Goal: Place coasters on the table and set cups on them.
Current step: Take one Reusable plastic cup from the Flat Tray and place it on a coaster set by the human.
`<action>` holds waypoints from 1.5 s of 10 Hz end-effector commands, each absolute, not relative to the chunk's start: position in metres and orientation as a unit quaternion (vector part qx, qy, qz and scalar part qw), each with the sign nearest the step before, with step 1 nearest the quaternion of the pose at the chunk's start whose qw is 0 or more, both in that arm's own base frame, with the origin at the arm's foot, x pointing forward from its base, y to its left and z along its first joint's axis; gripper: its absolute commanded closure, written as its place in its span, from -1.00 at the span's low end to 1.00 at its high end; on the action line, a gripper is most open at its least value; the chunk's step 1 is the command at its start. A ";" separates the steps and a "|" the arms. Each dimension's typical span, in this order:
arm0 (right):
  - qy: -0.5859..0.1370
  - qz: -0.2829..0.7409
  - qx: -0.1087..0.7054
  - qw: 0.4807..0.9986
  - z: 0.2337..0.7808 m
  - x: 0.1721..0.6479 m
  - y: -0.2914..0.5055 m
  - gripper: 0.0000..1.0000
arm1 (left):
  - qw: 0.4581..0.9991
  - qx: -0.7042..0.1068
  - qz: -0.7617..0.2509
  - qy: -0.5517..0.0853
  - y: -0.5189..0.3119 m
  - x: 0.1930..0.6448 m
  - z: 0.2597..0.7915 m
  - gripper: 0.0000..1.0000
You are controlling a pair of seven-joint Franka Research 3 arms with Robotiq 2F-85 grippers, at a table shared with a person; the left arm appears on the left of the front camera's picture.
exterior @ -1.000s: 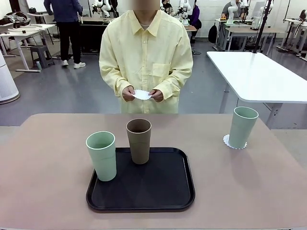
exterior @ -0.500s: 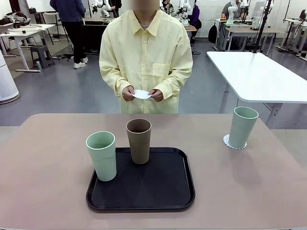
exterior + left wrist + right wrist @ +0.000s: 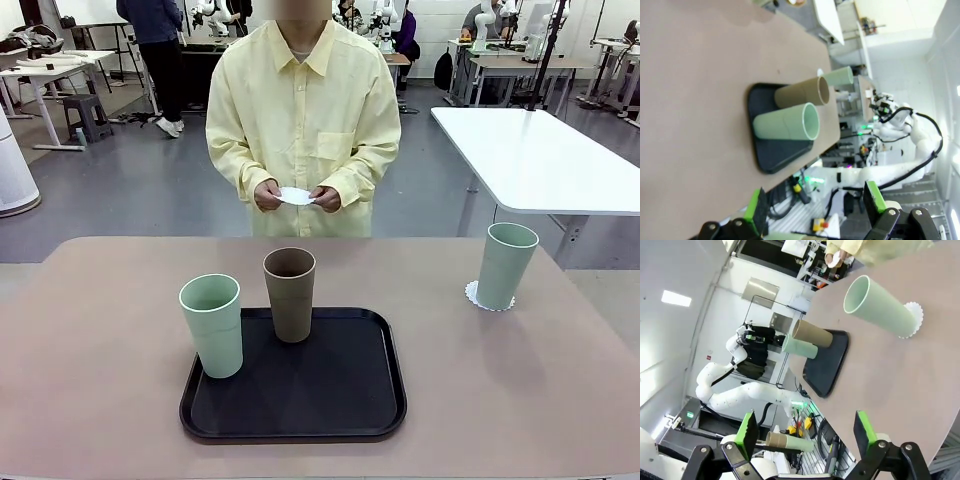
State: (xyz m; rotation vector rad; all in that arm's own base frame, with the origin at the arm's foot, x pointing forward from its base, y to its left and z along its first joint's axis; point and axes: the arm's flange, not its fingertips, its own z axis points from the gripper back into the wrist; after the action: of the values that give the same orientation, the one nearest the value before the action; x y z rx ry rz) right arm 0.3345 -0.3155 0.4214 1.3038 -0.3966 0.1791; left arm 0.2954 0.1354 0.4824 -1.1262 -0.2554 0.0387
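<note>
Hovering w/ left gripper (image 3: 815, 197) & right gripper (image 3: 805, 422) both spread wide, gripping nothing. Showing mint cup (image 3: 506, 265) standing on coaster (image 3: 472, 293) at right side of table (image 3: 100, 360). Showing brown cup (image 3: 290, 294) & 2nd mint cup (image 3: 212, 325) standing upright on black tray (image 3: 340, 400), mid-table. Showing person's hands (image 3: 268, 195) pinching 2nd coaster (image 3: 296, 196) at far side.

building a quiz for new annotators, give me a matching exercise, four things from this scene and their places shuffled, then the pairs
Things
1. tall brown matte tumbler
2. left pale mint green tumbler
3. right pale mint green tumbler
4. loose white paper doily

Places
A. in the person's hands
B. on a lacy white doily on the beige-pink table
C. on the black rectangular tray, near its far rim
D. on the tray, near its left rim

Pairs: 1-C, 2-D, 3-B, 4-A
</note>
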 end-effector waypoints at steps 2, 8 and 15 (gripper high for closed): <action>-0.175 0.100 0.590 0.782 0.424 0.332 -0.316 -1.00 | 0.833 -0.538 0.014 -0.126 0.135 0.297 0.483 -1.00; -0.181 0.088 0.599 0.775 0.424 0.336 -0.316 -1.00 | 0.833 -0.538 0.014 -0.126 0.135 0.297 0.483 -1.00; -0.181 0.088 0.599 0.775 0.424 0.336 -0.316 -1.00 | 0.833 -0.538 0.014 -0.126 0.135 0.297 0.483 -1.00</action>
State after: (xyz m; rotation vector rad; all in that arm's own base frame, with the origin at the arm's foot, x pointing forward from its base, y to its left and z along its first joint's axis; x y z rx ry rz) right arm 0.3367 -0.3153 0.4238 1.2971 -0.3900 0.1908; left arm 0.2954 0.1354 0.4824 -1.1262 -0.2554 0.0387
